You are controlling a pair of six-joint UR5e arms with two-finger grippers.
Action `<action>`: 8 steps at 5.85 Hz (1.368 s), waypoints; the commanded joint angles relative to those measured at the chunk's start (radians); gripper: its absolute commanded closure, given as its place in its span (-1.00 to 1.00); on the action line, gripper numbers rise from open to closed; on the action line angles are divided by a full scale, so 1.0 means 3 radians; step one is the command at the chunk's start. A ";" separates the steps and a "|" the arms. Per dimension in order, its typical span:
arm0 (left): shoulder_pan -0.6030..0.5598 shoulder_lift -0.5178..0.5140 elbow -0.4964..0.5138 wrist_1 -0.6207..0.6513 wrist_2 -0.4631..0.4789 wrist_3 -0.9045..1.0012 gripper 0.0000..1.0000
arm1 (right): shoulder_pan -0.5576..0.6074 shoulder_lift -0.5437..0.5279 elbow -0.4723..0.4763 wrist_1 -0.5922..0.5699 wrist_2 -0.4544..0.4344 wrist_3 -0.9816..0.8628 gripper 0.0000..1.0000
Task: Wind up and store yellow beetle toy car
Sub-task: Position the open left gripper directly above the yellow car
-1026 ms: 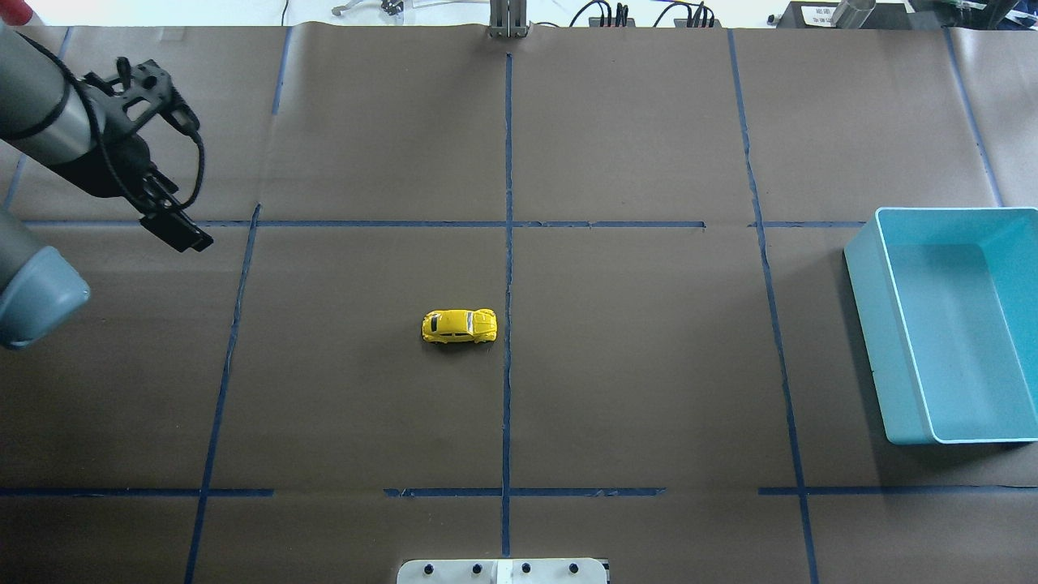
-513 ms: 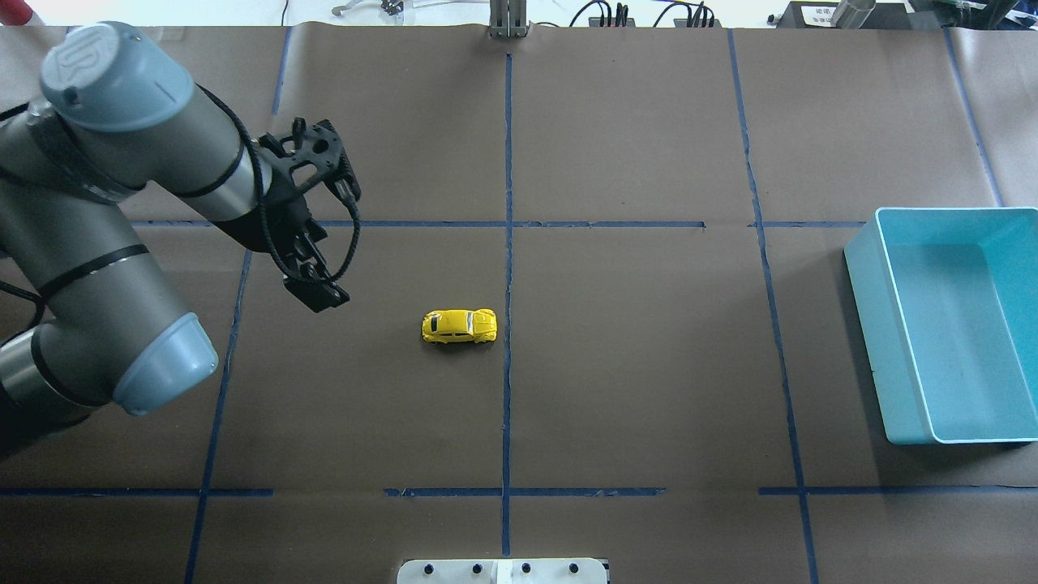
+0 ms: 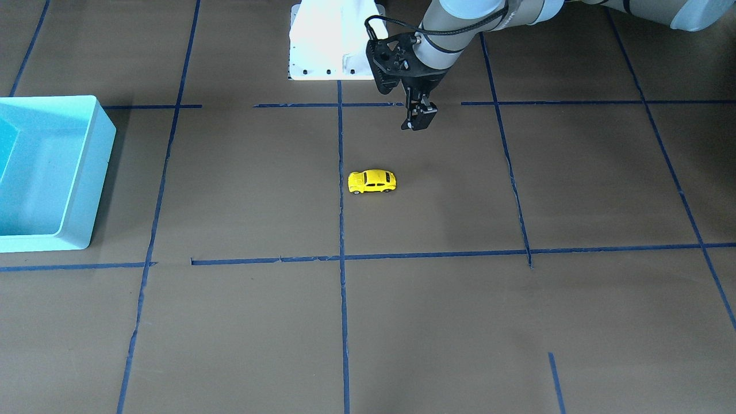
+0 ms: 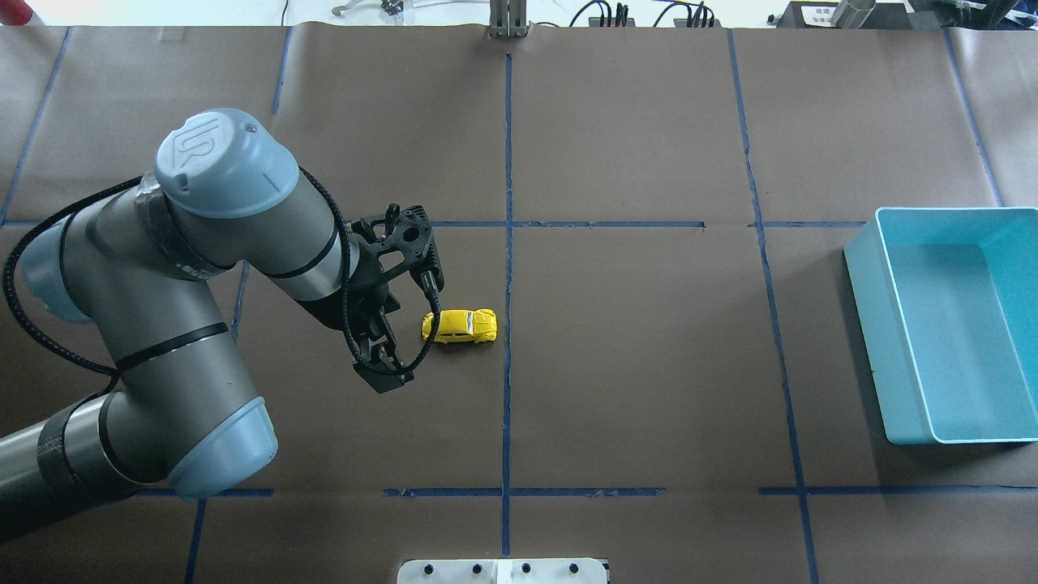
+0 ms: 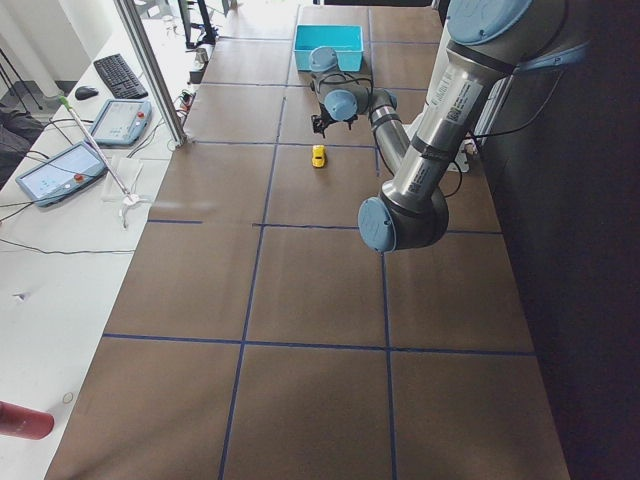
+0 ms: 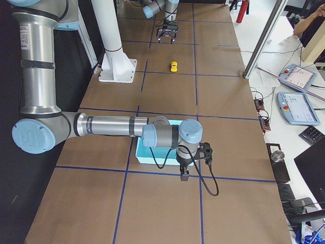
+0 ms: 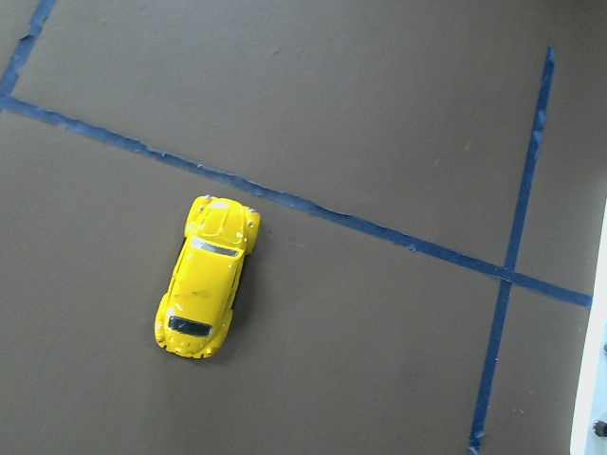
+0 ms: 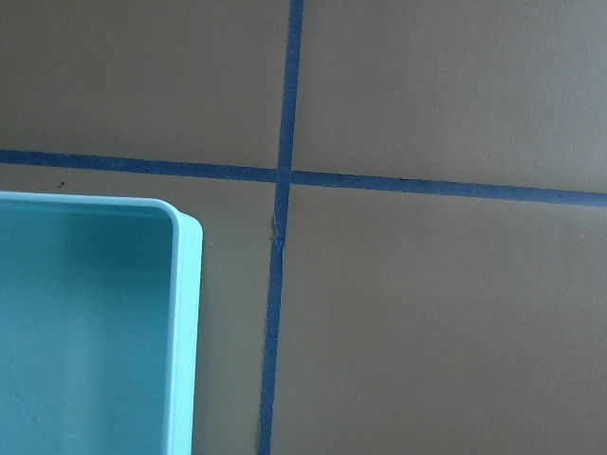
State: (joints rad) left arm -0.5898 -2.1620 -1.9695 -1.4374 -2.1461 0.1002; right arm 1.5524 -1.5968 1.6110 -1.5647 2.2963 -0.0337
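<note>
Tape lines [image 3: 339,259] in blue cross the brown table cover [image 3: 241,322] in the front-facing view. Your yellow beetle toy car [image 3: 372,181] stands on its wheels on that cover, with one long line just beside it. The left gripper [image 3: 418,118] hangs near the car on the robot's side, clear of it, jaws wide open. The light blue bin [image 3: 98,161] stands well apart from the car.

From overhead, you see the left gripper [image 4: 381,375] just beside the car [image 4: 459,326], not touching. A UR logo [image 4: 197,146] reads clearly on the arm's blue-grey joint cap [image 4: 235,174]. The white label [image 4: 815,12] far beyond the car is too small to read.

The exterior left view gives you the car [image 5: 319,156] small and far off, the gripper close by it.

From exterior right, the right gripper [image 6: 184,177] hangs well away from the car [image 6: 174,66], at the bin; you cannot tell how its jaws stand.

Left wrist camera: the car [image 7: 207,277] lies in the left half, nose near a tape line.

Right wrist camera: one bin corner [image 8: 187,322] beside crossing tape.
</note>
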 commanded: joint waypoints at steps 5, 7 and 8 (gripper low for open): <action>-0.0053 -0.0973 0.0998 0.1115 0.0782 0.1638 -1.00 | 0.0000 0.0005 0.0004 0.0000 0.0000 0.0000 -1.00; -0.0049 -0.1392 0.1535 0.1105 0.0859 0.1671 -1.00 | 0.0000 0.0000 0.0004 0.0000 0.0000 -0.0005 -1.00; 0.0027 -0.1541 0.1827 0.0958 0.0895 0.1503 -1.00 | 0.0000 0.0000 0.0004 0.0000 0.0000 -0.0005 -1.00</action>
State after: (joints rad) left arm -0.5968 -2.5768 -1.5051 -1.1208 -1.8857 0.5853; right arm 1.5524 -1.5965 1.6122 -1.5646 2.2964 -0.0352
